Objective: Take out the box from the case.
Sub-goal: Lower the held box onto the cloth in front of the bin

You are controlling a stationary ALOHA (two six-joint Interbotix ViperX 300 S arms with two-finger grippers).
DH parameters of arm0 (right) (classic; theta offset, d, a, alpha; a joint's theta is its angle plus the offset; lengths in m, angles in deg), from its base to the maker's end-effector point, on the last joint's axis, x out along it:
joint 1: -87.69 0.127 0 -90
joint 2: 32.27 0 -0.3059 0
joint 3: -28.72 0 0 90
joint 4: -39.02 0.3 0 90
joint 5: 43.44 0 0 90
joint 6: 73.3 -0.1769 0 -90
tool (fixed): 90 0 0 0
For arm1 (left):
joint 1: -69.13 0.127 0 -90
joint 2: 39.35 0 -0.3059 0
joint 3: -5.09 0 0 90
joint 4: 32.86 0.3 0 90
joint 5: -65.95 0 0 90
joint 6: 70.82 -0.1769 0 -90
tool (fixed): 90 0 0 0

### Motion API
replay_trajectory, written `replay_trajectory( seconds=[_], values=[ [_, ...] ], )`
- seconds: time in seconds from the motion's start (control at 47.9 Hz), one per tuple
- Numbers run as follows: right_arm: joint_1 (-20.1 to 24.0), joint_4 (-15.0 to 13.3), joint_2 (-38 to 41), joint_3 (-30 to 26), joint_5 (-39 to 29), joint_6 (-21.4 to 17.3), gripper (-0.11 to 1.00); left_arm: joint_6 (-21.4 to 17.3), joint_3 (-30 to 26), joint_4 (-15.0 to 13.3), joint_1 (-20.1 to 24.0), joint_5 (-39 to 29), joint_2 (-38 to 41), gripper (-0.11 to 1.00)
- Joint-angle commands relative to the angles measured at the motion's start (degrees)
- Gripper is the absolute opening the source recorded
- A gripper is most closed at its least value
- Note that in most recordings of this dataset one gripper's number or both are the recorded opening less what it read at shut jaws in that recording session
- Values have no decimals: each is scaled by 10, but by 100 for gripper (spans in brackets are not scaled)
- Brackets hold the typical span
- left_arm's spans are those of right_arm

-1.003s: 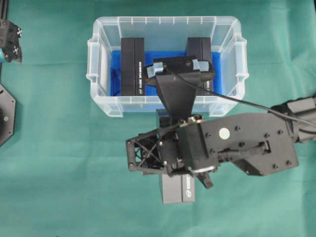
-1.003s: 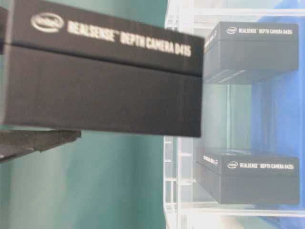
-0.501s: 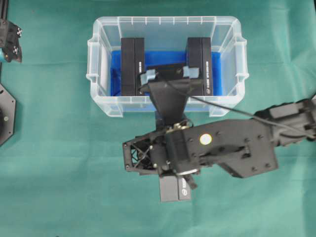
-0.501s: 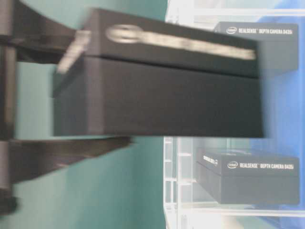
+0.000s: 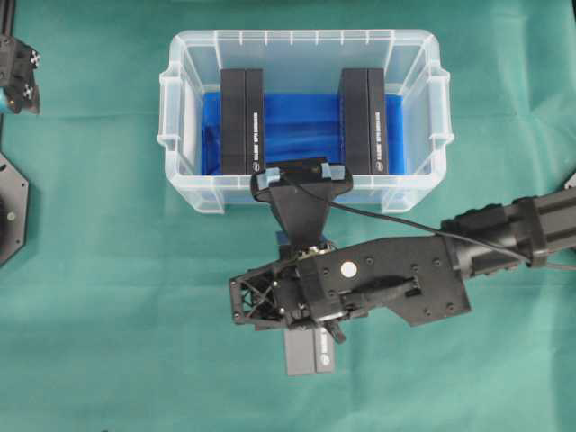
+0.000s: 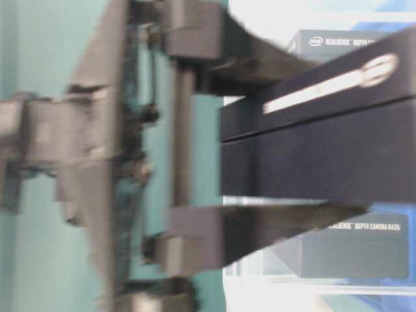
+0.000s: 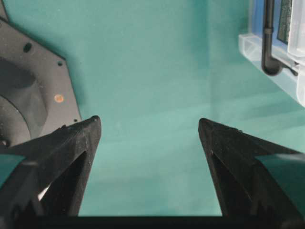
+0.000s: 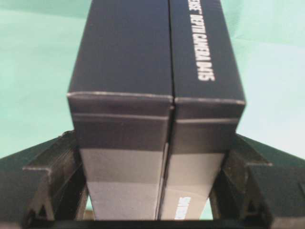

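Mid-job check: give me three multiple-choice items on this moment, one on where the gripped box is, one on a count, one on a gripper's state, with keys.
1. Where is the black rectangular cardboard box gripped by the right gripper?
A. Inside the case
B. Over the green cloth, outside the case
C. On the case's rim

2. How many black boxes stand in the clear plastic case with the blue floor?
A. One
B. Two
C. Four

3. The left gripper is:
A. Open and empty
B. Shut on a box
C. Shut on a cable

Key: 1 B, the overhead view shows it in front of the case; 2 B, one left, one right; 3 A, only green cloth shows between its fingers.
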Motion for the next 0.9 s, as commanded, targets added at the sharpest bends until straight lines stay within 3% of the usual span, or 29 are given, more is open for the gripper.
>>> replay_trajectory(
  seconds=[0.0, 0.251, 0.564, 0.731, 0.878],
  values=[
    [1, 2, -15, 11, 21, 0, 68, -1, -5, 3, -1, 2, 0, 82],
    [0, 27, -15, 83, 116, -9, 68, -1, -6, 3, -1, 2, 2, 82],
    [-1, 24, -15, 93, 125, -5, 68, -1, -6, 4, -1, 3, 3, 82],
    [-1, 18, -15, 94, 125, -4, 89, -1, -5, 4, -1, 5, 3, 82],
    [-3, 17, -16, 95, 124, -4, 91, -2, -5, 4, -1, 6, 2, 82]
  ],
)
